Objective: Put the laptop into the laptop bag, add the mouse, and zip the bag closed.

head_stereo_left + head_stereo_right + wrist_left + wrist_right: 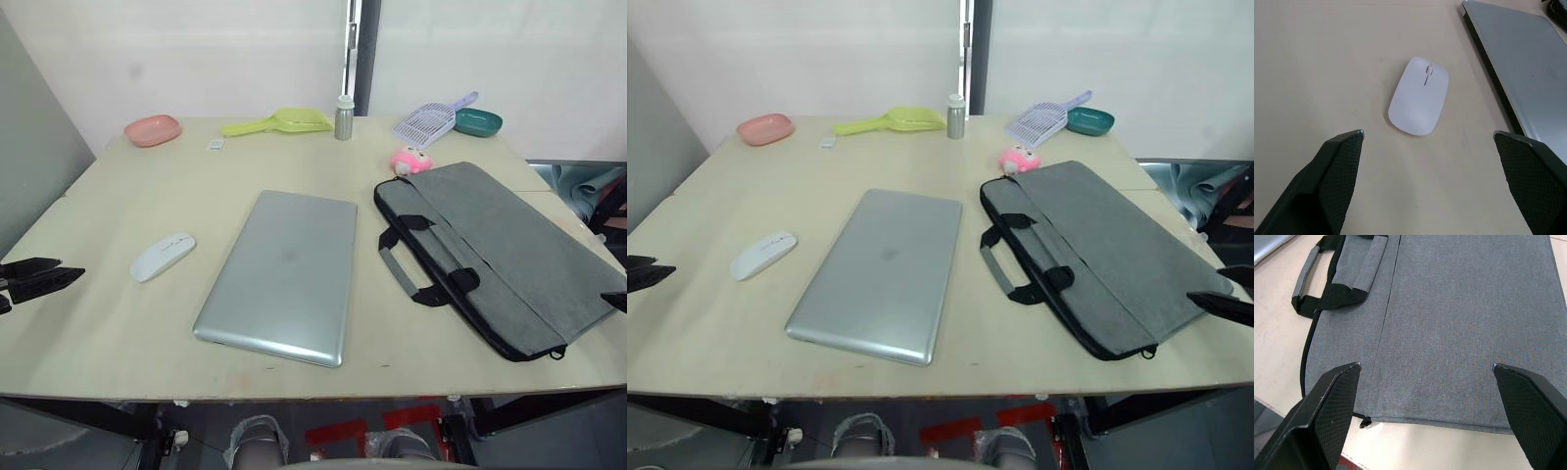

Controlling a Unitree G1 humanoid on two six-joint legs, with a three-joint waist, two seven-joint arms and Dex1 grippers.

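The silver-grey laptop point(284, 274) lies shut in the middle of the table. To its left rests the white mouse point(163, 257), seen close up in the left wrist view point(1419, 95). The grey laptop bag point(500, 250) lies flat on the right, with its black handles point(416, 259) towards the laptop. My left gripper point(34, 277) hovers open at the table's left edge, pointing at the mouse and a little short of it point(1427, 133). My right gripper point(1220, 305) is open at the bag's right end, above the grey fabric point(1425, 365). Neither holds anything.
Along the far edge stand a pink bowl point(152, 129), a yellow-green scoop point(279, 122), a small metal bottle point(344, 117), a lilac slotted scoop point(431, 119) and a teal bowl point(478, 122). A pink plush toy point(411, 160) sits just behind the bag.
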